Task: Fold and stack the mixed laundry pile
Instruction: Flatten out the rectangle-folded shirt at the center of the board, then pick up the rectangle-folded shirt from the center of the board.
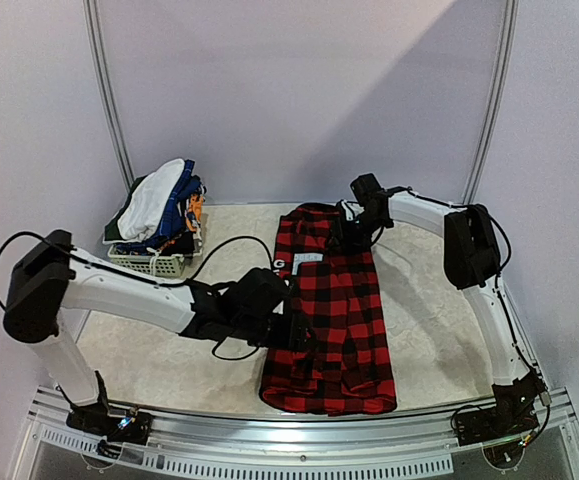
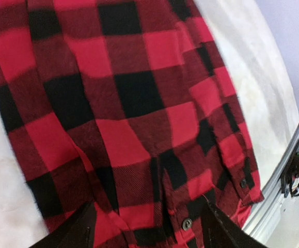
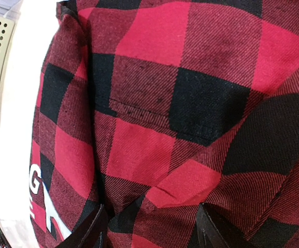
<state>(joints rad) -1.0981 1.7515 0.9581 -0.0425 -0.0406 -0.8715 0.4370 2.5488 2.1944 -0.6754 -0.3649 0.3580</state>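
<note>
A red-and-black plaid shirt (image 1: 329, 320) lies lengthwise on the table, with white lettering (image 1: 281, 264) at its left edge. The rest of the mixed laundry pile (image 1: 159, 212), white and blue cloth among it, is heaped in a basket at the back left. My left gripper (image 1: 304, 335) sits low over the shirt's left edge. In the left wrist view this gripper (image 2: 149, 230) is open, with buttoned plaid (image 2: 139, 103) between its fingers (image 2: 82, 230). My right gripper (image 1: 354, 235) is at the shirt's far end. In the right wrist view it (image 3: 152, 230) stands open over a raised plaid fold (image 3: 190, 186).
A small white lattice basket (image 1: 154, 264) stands at the back left of the table, under the heap. The metal rail of the table's near edge (image 1: 299, 425) runs just below the shirt's hem. Bare tabletop (image 1: 429, 330) lies on the shirt's right side.
</note>
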